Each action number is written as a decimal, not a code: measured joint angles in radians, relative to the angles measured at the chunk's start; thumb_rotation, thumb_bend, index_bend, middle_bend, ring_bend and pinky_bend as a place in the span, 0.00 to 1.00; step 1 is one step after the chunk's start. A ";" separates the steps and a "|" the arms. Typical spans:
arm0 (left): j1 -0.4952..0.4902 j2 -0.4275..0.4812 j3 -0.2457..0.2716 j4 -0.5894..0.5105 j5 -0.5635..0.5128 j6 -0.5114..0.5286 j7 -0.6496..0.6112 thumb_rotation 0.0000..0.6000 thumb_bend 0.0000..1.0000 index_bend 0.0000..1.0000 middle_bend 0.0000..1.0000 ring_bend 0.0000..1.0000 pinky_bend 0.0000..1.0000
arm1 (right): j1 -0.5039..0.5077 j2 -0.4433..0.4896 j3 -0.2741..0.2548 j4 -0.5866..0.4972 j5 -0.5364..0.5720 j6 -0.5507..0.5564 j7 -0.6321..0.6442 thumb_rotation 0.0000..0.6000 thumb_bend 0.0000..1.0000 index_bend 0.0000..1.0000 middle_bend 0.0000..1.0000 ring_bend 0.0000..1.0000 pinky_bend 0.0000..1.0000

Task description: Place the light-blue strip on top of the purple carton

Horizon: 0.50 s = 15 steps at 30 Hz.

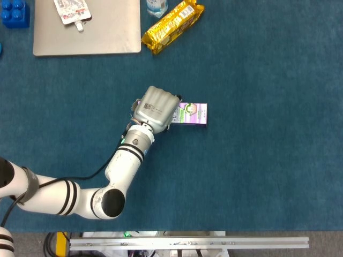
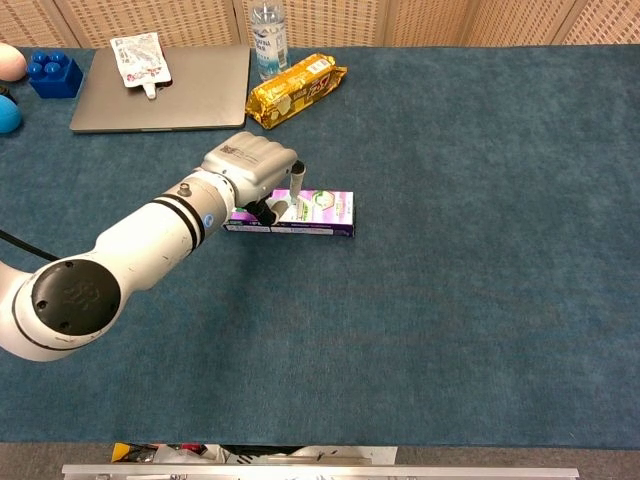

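The purple carton point(image 1: 192, 113) point(image 2: 322, 212) lies flat near the middle of the blue cloth. My left hand point(image 1: 155, 108) point(image 2: 250, 171) hovers over its left end, knuckles up and fingers curled downward. One finger point(image 2: 296, 181) points down just above the carton's top. The light-blue strip is not plainly visible. A pale patch under the fingers in the chest view may be the strip, but the hand hides most of it. Whether the hand still holds it cannot be told. My right hand appears in neither view.
A grey laptop point(image 1: 86, 32) point(image 2: 160, 85) with a white pouch point(image 1: 72, 12) on it lies at the back left. A yellow snack packet point(image 1: 172, 25) point(image 2: 296, 90) and a water bottle point(image 2: 268, 38) stand behind the carton. Blue blocks point(image 2: 54, 72) sit at the far left.
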<state>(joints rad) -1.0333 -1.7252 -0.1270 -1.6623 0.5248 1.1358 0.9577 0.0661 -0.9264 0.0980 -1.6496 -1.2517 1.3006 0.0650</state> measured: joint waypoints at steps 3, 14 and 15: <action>-0.001 -0.002 0.005 0.004 -0.006 -0.003 0.005 1.00 0.48 0.37 1.00 1.00 1.00 | 0.000 -0.001 0.000 0.000 0.000 -0.001 0.000 1.00 0.26 0.02 0.44 0.39 0.36; 0.000 -0.003 0.002 -0.002 0.003 0.007 -0.002 1.00 0.48 0.37 1.00 1.00 1.00 | -0.002 0.001 0.000 0.001 0.001 0.001 0.002 1.00 0.26 0.02 0.44 0.39 0.36; 0.000 -0.001 0.001 -0.006 0.004 0.007 -0.004 1.00 0.48 0.37 1.00 1.00 1.00 | -0.002 0.001 0.000 0.001 0.001 0.001 0.002 1.00 0.26 0.02 0.44 0.39 0.36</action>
<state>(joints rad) -1.0329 -1.7266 -0.1259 -1.6682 0.5290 1.1433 0.9533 0.0641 -0.9259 0.0979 -1.6490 -1.2511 1.3021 0.0673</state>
